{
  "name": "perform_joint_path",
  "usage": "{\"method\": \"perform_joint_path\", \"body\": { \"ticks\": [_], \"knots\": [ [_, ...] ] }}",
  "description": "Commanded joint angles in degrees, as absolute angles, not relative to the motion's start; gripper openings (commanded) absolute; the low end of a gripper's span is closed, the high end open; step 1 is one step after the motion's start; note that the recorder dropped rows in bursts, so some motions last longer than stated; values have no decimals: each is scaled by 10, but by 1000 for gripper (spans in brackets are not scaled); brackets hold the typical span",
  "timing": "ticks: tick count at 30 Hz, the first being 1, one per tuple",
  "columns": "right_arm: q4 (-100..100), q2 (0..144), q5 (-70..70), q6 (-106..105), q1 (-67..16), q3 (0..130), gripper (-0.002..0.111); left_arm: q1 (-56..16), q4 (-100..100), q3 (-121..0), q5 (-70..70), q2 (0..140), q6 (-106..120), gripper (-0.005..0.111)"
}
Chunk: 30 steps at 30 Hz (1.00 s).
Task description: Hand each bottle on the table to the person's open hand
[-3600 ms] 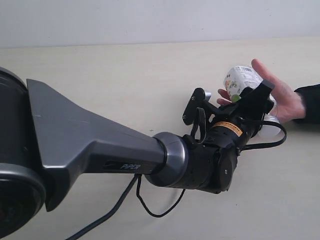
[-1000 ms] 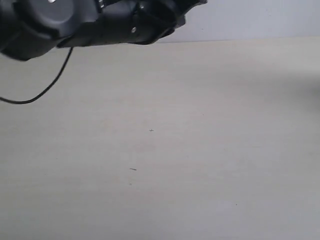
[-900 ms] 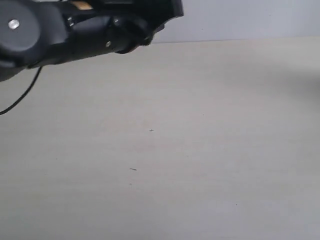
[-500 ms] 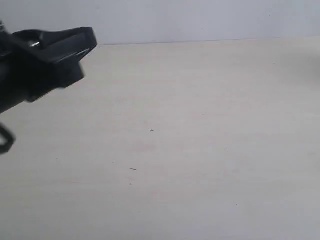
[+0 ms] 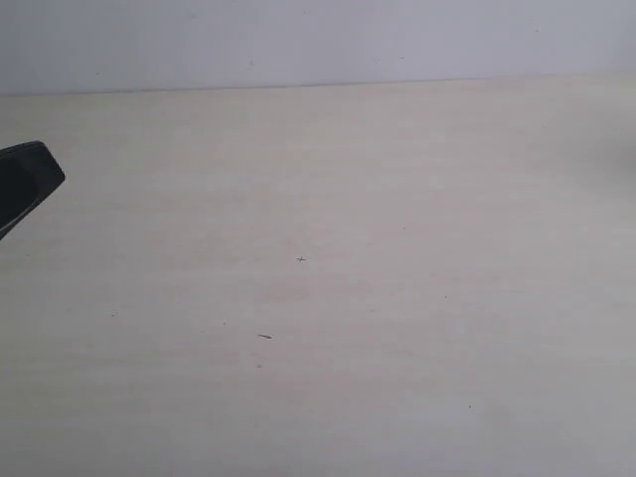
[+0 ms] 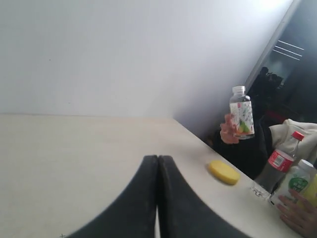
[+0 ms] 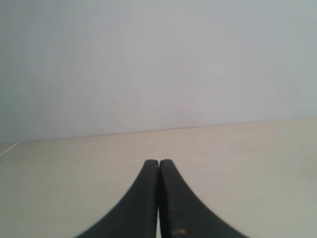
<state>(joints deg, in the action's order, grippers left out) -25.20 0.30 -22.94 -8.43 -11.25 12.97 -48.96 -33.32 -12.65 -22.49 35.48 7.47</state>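
while the left gripper (image 6: pixel 158 163) and right gripper (image 7: pixel 158 164) are clenched empty, a bottle (image 6: pixel 241 116) is in the person's hand (image 6: pixel 228 133); the yellow thing (image 6: pixel 224 172) lying on the bench (image 6: pixel 74 153) could roll if nudged.

Pale beige wood-grain tabletop (image 5: pixel 417 179), few tiny dark specks. Clear white-cap bottle w/ green-white label (image 6: pixel 241 113) upright, held aloft. Clear red-cap, red-label bottle (image 6: pixel 278 166) upright by table edge.

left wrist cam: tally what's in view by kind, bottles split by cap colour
White-capped bottles: 2
Red-capped bottle: 1
Yellow object lying on the table, kind unclear: 1
Total: 4
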Motion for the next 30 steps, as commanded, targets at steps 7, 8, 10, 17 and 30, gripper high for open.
{"method": "perform_joint_path", "body": {
  "ticks": [7, 8, 10, 17, 30],
  "knots": [
    [-252, 0, -231, -88, -113, 129, 0, -493, -320, -124, -223, 350, 65, 0],
    [-252, 0, -231, -88, -113, 129, 0, -493, -320, -124, -216, 350, 54, 0],
    [-252, 0, -231, -88, -113, 129, 0, -497, -320, -124, -177, 348, 52, 0],
    [-252, 0, -231, -88, -113, 129, 0, -465, -319, -76, -85, 252, 59, 0],
    [-252, 0, -231, -88, -113, 129, 0, -157, -315, 0, -58, 69, 152, 0]
  ]
}}
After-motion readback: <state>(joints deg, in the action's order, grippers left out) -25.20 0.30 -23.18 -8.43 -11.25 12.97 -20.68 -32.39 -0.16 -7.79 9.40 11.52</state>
